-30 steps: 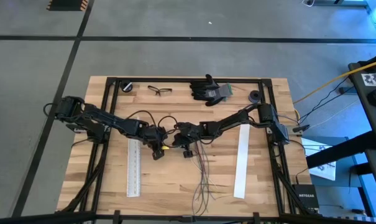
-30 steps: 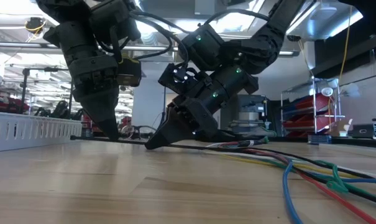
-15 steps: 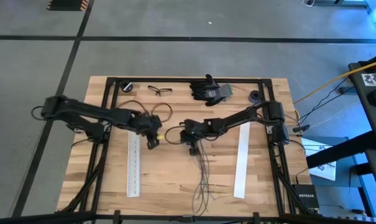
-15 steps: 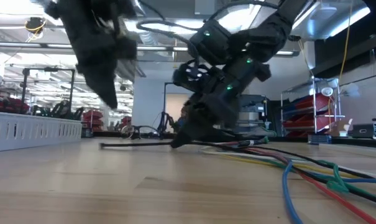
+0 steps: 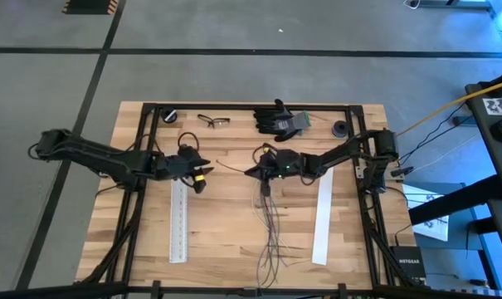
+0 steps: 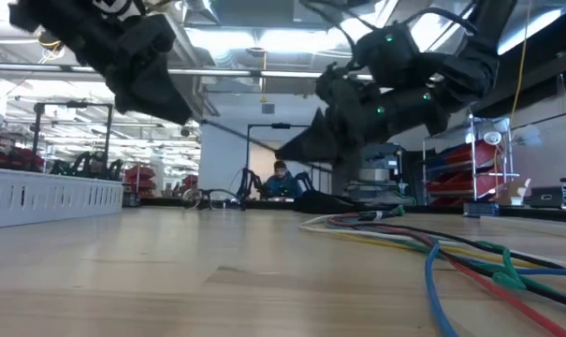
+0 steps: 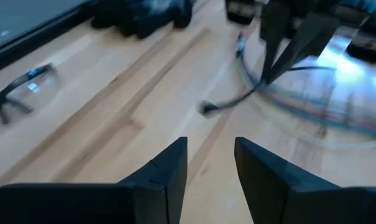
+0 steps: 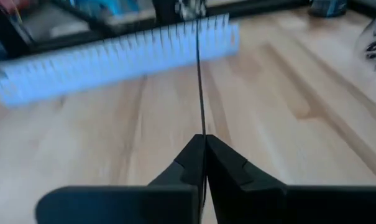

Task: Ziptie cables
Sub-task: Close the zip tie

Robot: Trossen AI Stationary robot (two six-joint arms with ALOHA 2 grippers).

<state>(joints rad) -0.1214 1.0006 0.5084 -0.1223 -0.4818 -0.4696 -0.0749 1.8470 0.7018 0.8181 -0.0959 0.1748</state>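
Here the nearest matter is the right gripper (image 5: 252,172), lifted off the board near mid-table with its jaws pressed shut on a thin black tie (image 8: 199,81); in the right wrist view that strand runs straight out from between the fingertips. Just below and beside it lie the cables (image 5: 270,224), joined close under the gripper and splaying toward the table's front edge; they look light, limp and thin, so they would likely sag and slide apart if taken by the loose ends; the joined end looks the best place to grip, where one pinch gathers them all. The tie seems springier but slick, and may slip if pulled sideways. Further off, the left gripper (image 5: 200,177) hangs above the wood with its jaws partly apart and empty, by the top of the left white strip (image 5: 177,224). Between the two strips the board gives fair room; the right strip (image 5: 321,216) flanks the cables. Beyond, glasses (image 5: 212,120) and gloves (image 5: 277,119) sit at the back rail, well apart.
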